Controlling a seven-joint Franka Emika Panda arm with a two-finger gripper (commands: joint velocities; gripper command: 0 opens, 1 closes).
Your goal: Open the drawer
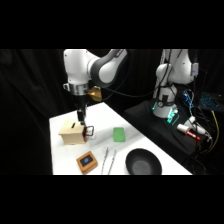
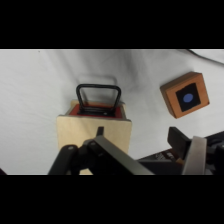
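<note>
From the side camera I have the arm reaching down over the far left part of the white table (image 1: 145, 150), with the gripper (image 1: 81, 120) sitting right above the small wooden box (image 1: 73, 132). The drawer (image 1: 80, 136) faces right in this picture, toward the middle of the table, and its black loop handle (image 1: 89, 131) sticks out just beside the gripper's tip. I cannot tell from here whether the fingers are open or closed, or whether they touch the handle. Nearer the front edge lie a flat wooden square with a blue centre (image 1: 87, 161), metal tongs (image 1: 108, 159), a black bowl (image 1: 143, 163) and, further back, a green block (image 1: 119, 134), all apart from the box. Through the wrist camera I look straight down on the box top (image 2: 95, 137), with the drawer (image 2: 95, 109) showing a thin reddish-orange strip beyond the box edge, so I judge it barely out, if at all. The handle (image 2: 98, 96) lies ahead of the gripper (image 2: 125, 155), toward the top of this picture, its bar running crosswise. The black linkage hides the fingertips, so again I cannot say how they stand. My read: the pull has to go along the line from box to handle, away from the box front. The blue-centred square (image 2: 186, 95) sits well off to one side.
</note>
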